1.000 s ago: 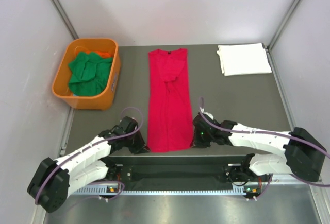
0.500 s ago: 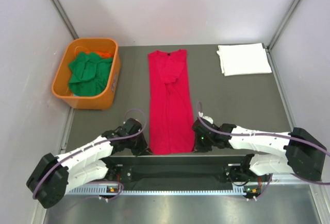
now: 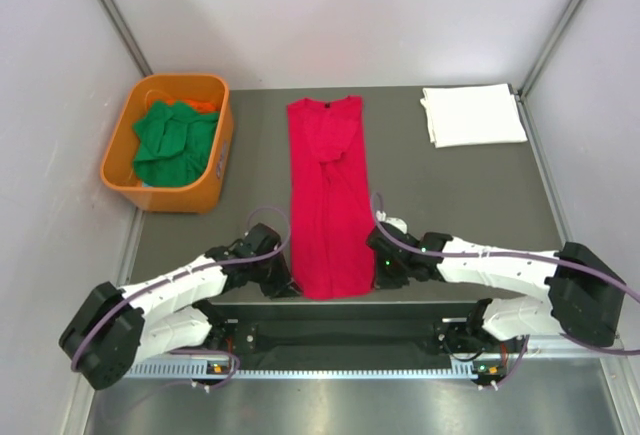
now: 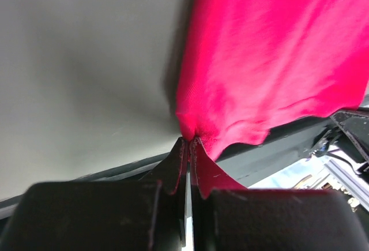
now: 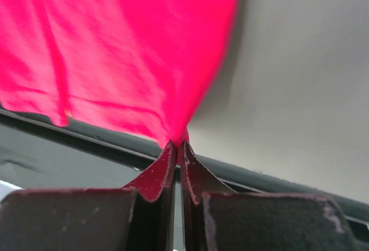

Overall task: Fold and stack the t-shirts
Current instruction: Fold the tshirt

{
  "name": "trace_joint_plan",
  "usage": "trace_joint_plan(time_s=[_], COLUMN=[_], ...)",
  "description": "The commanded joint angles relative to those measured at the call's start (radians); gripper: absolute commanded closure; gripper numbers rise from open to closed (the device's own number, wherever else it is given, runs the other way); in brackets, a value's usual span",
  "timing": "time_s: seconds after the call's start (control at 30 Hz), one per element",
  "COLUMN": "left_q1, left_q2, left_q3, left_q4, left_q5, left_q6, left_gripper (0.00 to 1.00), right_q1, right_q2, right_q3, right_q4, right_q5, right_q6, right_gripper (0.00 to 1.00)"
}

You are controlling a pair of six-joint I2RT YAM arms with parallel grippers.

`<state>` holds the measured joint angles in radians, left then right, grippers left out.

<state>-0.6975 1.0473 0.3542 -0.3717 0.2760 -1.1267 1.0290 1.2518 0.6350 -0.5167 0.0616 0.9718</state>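
Observation:
The red t-shirt (image 3: 329,195) lies as a long narrow strip down the middle of the table, collar at the far end. My left gripper (image 3: 283,283) is shut on its near left hem corner (image 4: 193,125). My right gripper (image 3: 378,273) is shut on its near right hem corner (image 5: 177,131). Both corners are lifted a little at the table's near edge. A white t-shirt (image 3: 472,115) lies folded at the far right. Green t-shirts (image 3: 172,140) sit crumpled in the orange tub (image 3: 127,148).
The orange tub stands at the far left by the wall. White walls and metal posts enclose the grey table (image 3: 460,195). A dark rail (image 3: 340,305) runs along the near edge, just on the near side of both grippers.
Both grippers have moved slightly toward each other with the red hem corners, drawing the shirt's near end narrower.

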Motion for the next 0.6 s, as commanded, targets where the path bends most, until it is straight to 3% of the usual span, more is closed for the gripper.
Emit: trace_joint_plan(time_s=[0.0, 0.2, 0.37, 0.57], left_q1=[0.012, 0.056, 0.194, 0.334], left_q2=[0.058, 0.259, 0.442, 0.633], left_q3=[0.094, 0.304, 0.46, 0.803], left_q4=[0.069, -0.027, -0.054, -0.145], left_q5=[0.0, -0.101, -0.06, -0.077], left_q6=[0.027, 0.181, 0.287, 0.412], left_gripper=[1.0, 1.0, 1.0, 1.0], right_q1=[-0.036, -0.164, -0.28, -0.403], right_q2=[0.041, 0.171, 0.314, 0.518], right_q3=[0.103, 0.259, 0.428, 0.712], right_q4=[-0.006, -0.032, -0.078, -0.158], right_q5=[0.007, -0.031, -0.04, -0.046], right_q6=[-0.096, -0.274, -0.428, -0.55], right_gripper=[1.0, 1.0, 1.0, 1.0])
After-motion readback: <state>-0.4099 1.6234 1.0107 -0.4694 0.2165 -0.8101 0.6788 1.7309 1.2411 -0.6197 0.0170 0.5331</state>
